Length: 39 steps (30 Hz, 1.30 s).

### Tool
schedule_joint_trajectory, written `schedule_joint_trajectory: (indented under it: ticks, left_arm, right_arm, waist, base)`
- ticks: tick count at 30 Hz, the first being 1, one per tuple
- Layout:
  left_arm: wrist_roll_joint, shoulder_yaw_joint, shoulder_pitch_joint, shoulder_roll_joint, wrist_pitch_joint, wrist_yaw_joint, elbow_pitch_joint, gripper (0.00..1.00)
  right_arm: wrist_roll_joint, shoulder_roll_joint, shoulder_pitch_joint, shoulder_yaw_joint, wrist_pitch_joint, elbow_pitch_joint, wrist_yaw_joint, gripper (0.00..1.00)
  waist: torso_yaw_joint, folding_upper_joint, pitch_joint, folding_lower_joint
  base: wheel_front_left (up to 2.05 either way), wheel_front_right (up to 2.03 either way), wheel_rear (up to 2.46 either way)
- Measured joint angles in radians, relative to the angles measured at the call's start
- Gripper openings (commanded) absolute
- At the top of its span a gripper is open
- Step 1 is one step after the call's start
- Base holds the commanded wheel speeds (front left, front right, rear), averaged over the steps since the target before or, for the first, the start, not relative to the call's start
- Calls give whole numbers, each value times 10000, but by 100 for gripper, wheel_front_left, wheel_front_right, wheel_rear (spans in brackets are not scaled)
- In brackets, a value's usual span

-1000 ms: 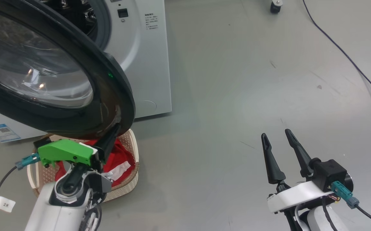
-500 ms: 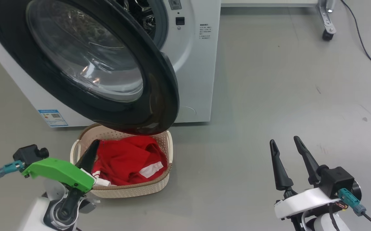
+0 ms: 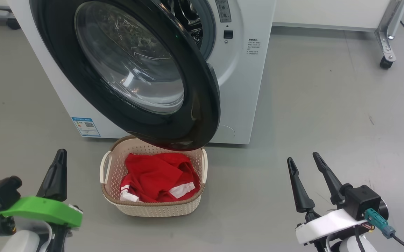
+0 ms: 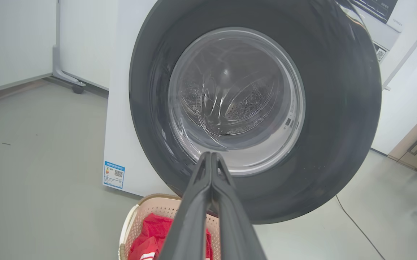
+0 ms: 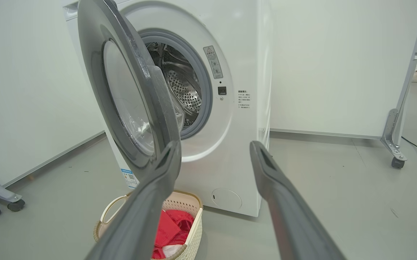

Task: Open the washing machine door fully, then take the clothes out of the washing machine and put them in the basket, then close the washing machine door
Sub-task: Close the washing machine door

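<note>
1. Washing machine door (image 3: 128, 70): half open, hinged at the left of the washing machine (image 3: 243, 87), its free edge overhanging the basket (image 3: 153, 208).
2. Clothes (image 3: 156, 176): red, lying in the basket on the floor.
3. Left hand (image 3: 61, 154): fingers pressed together, empty, facing the door's outer face; probably the better placed to push it shut.
4. Right hand (image 3: 302, 157): spread wide, empty, well right of the free edge.

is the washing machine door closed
No, the washing machine door stands swung out from the washing machine, leaving the steel drum open to view.
</note>
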Motion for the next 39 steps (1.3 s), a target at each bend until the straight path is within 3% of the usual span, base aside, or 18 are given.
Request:
schedule_joint_trajectory:
  ticks: [2,9,10,12,20,39]
  left_arm:
    - [564,-79,104,161,-437,0,-82,0]
    - [1858,-58,481,320,-311,288,-326,0]
    - [1985,-67,524,320,-311,366,-330,13]
    - [2316,-63,615,314,-301,458,-384,100]
    - [2974,623,837,-343,-228,719,-1145,100]
    - [3992,738,1492,-727,-228,441,-1498,100]
  right_arm:
    - [0,0,1,12,0,0,0,100]
    - [-2,0,6,17,0,-29,0,100]
    - [-2,0,7,15,0,-29,2,100]
    - [-2,-2,20,0,0,-29,2,100]
    - [-2,2,31,-59,0,-29,2,100]
    - [-63,15,31,-81,0,-23,4,100]
  waist:
    - [17,0,-18,0]
    - [-16,0,49,0]
    - [-22,0,59,0]
    - [-31,0,78,0]
    - [-66,0,186,0]
    - [-111,0,238,0]
  base:
    - [0,0,0]
    - [0,0,0]
    - [0,0,0]
    - [0,0,0]
    - [0,0,0]
    - [0,0,0]
